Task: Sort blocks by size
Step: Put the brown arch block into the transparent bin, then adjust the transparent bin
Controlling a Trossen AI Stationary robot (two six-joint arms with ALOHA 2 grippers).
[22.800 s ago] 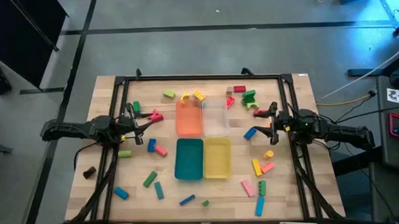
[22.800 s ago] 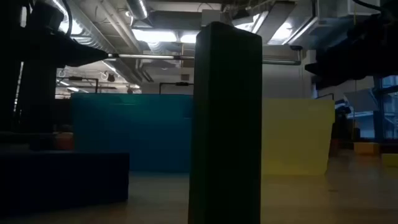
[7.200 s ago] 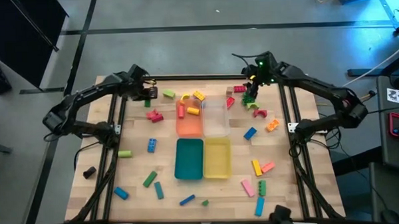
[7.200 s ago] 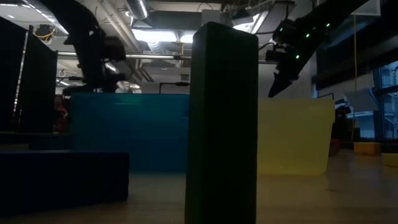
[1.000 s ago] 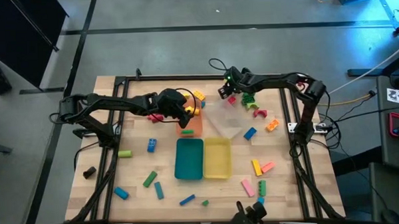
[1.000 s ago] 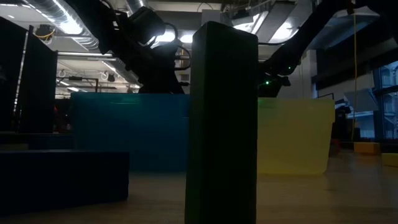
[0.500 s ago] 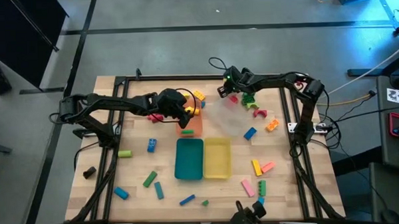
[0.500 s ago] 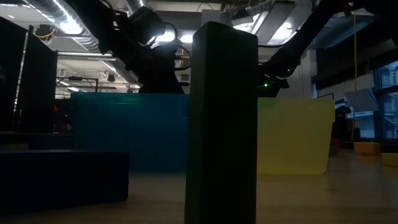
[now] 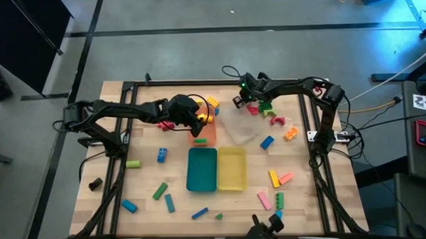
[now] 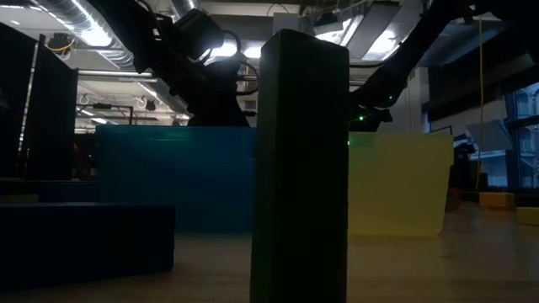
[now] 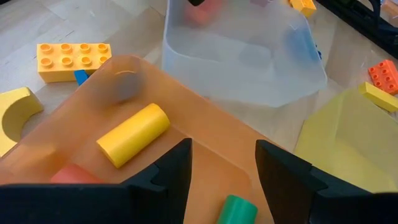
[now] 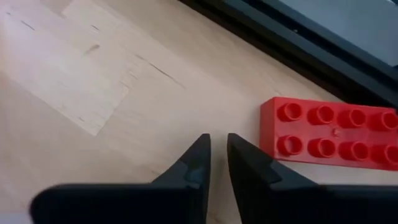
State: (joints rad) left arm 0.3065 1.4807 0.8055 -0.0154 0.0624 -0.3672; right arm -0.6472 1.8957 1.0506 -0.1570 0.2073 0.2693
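Sorting blocks around the orange tray

Left fingers stand apart above that tray's yellow cylinder. Right fingers, together and empty, sit beyond it beside a red brick; next they must reopen.

Wooden table with trays, blocks

Two matte-black jointed arms, thin black cables looped alongside. Green indicator light glows on right arm. Left gripper, right gripper: dark tapered plastic fingers.
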